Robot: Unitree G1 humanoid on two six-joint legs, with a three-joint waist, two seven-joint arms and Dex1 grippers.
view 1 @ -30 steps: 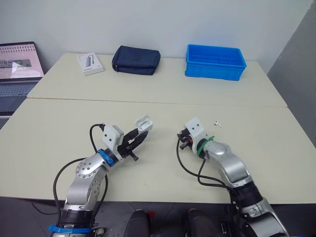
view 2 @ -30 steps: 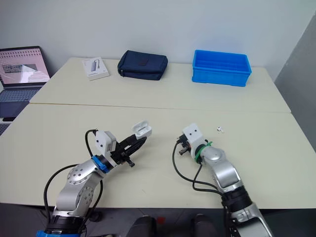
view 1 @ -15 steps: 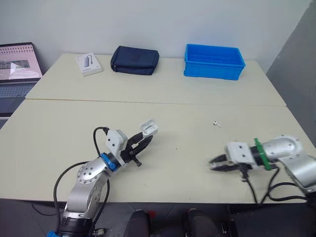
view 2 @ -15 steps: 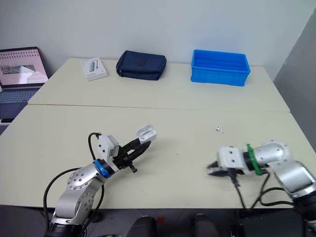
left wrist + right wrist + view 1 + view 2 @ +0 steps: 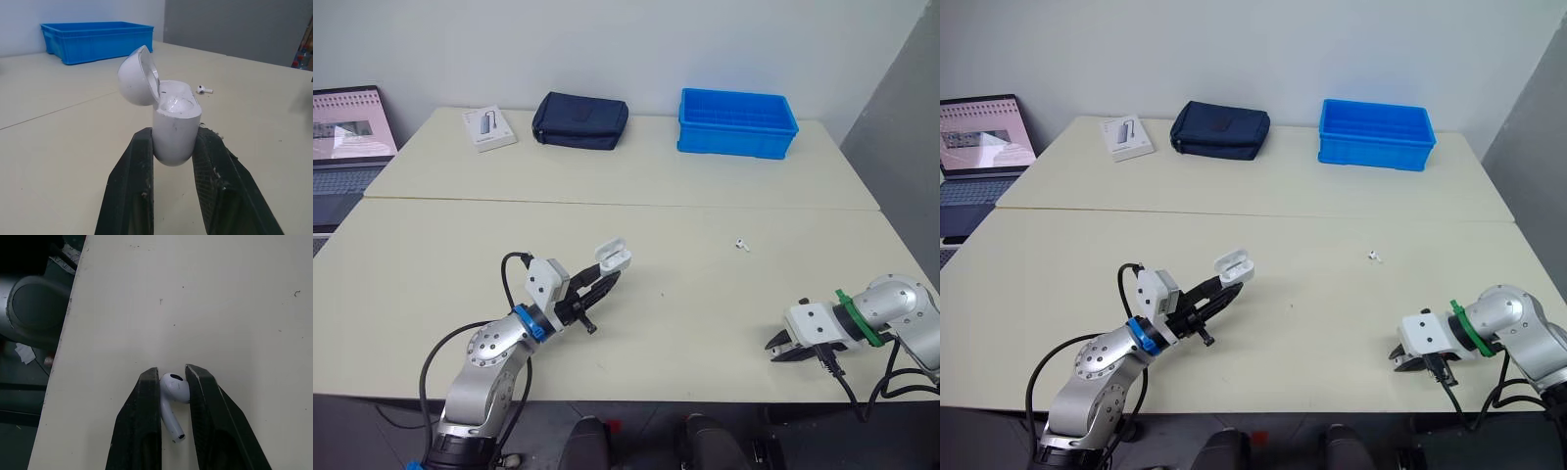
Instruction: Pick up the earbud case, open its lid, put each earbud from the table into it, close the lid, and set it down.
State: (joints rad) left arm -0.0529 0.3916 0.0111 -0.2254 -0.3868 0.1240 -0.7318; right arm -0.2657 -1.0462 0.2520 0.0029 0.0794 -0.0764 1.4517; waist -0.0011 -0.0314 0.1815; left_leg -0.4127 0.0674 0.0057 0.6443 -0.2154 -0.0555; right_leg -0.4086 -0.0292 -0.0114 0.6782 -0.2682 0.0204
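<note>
My left gripper [image 5: 597,285] is shut on the white earbud case [image 5: 612,260], holding it tilted above the near-left part of the table. The case's lid stands open [image 5: 139,76], and its body [image 5: 174,128] sits between the two black fingers. One white earbud [image 5: 741,244] lies on the table to the right of the middle, also visible beyond the case [image 5: 204,89]. My right gripper [image 5: 781,351] is low by the table's front right edge, shut on a second earbud [image 5: 173,389] whose stem points back between the fingers.
Along the far table stand a blue bin [image 5: 736,122], a navy pouch [image 5: 580,119] and a white box [image 5: 489,127]. A laptop [image 5: 347,122] sits at the far left. The table's front edge [image 5: 58,357] runs close beside my right gripper.
My right gripper has swung from the middle of the table, near the case, out to the front right edge. The left gripper with the open case has shifted slightly right.
</note>
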